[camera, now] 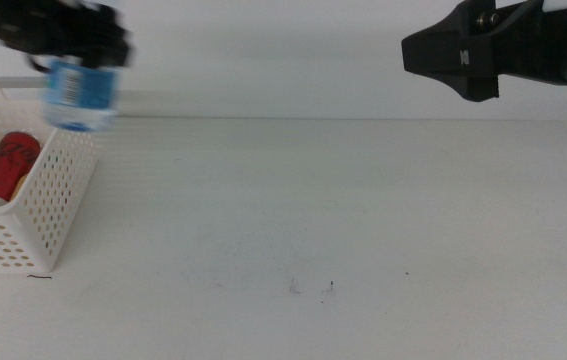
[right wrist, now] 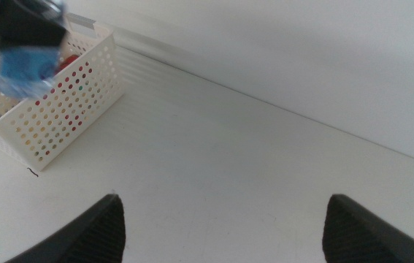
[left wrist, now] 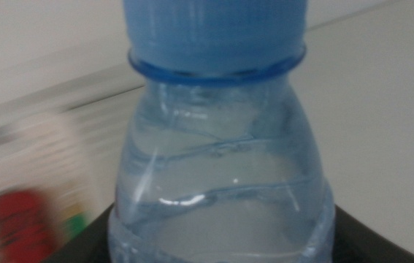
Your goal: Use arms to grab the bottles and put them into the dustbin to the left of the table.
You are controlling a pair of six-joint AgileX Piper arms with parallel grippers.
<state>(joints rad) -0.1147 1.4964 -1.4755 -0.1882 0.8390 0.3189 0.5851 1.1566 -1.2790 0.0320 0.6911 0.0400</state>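
Tabletop, wide plain white table (camera: 363,220): bare, matte. Basket, white perforated plastic dustbin (camera: 48,205), at nine o'clock; red soda can (camera: 3,165) inside. Small clear ribbed water bottle (camera: 80,92), pinched in my left gripper (camera: 73,40), over the rim; I should centre before letting go. Right gripper (right wrist: 225,226): spread, idle at two o'clock.

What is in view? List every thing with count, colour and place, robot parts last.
water bottle: one, clear with blue cap and label, held in the air over the basket's far right corner.
soda can: one, red, lying inside the basket.
basket: one, white with hole-patterned sides, at the table's left edge.
table: one, white, a few dark specks near the front.
left pincer: one, black, blurred, shut on the water bottle above the basket.
right pincer: one, black, jaws open, raised over the table's far right, holding nothing.
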